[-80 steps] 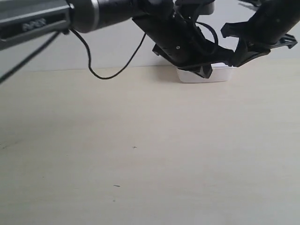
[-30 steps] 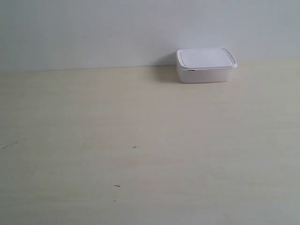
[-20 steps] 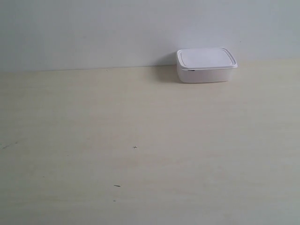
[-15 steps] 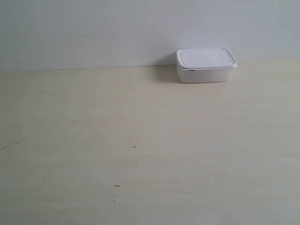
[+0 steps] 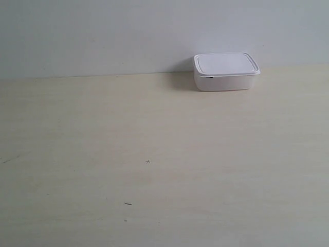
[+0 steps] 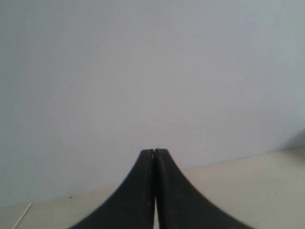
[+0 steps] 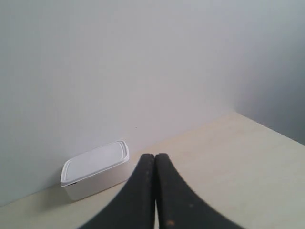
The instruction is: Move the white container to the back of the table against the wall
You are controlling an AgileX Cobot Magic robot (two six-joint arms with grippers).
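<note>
The white container [image 5: 226, 71] sits lidded at the back of the cream table [image 5: 154, 154], its rear side against the pale wall [image 5: 128, 31]. Neither arm shows in the exterior view. In the right wrist view the container [image 7: 94, 169] lies beside and beyond my right gripper [image 7: 155, 156], which is shut with nothing between its black fingers and stands apart from the box. My left gripper [image 6: 155, 151] is shut and empty too, facing the wall [image 6: 152, 71] over a strip of table [image 6: 238, 191]; the container is out of that view.
A few tiny dark specks [image 5: 148, 161] mark the tabletop. In the right wrist view the wall meets a second wall at a corner [image 7: 236, 110] beyond the table's edge.
Both arms, which hung over the container 2.7 s ago, have left the exterior view. The container has stayed put against the wall over the last second.
</note>
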